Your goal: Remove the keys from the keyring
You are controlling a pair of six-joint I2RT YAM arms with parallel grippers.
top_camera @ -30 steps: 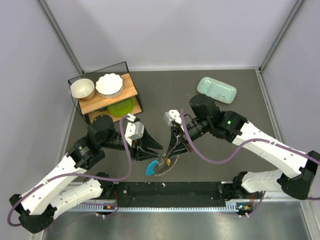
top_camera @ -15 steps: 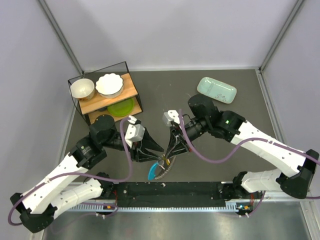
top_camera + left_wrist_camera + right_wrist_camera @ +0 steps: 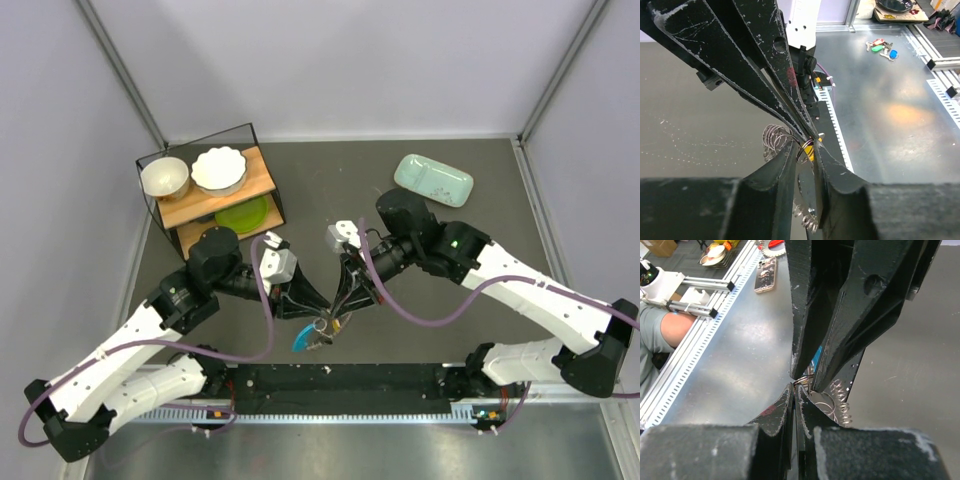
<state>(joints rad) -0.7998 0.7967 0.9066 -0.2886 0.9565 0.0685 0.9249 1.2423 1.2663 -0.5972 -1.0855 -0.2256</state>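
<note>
dark tabletop [image 3: 330, 190], near its front edge: left gripper [image 3: 318, 314] and right gripper [image 3: 336, 312] meet tip to tip, the right pinched tight on the keyring [image 3: 774, 141], the left still closing. keys [image 3: 303, 340] bunch just below, mostly hidden, only the blue one clear.

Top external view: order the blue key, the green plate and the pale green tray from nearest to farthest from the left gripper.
1. blue key, just below the left gripper.
2. green plate, up and to the left.
3. pale green tray, upper right.
</note>
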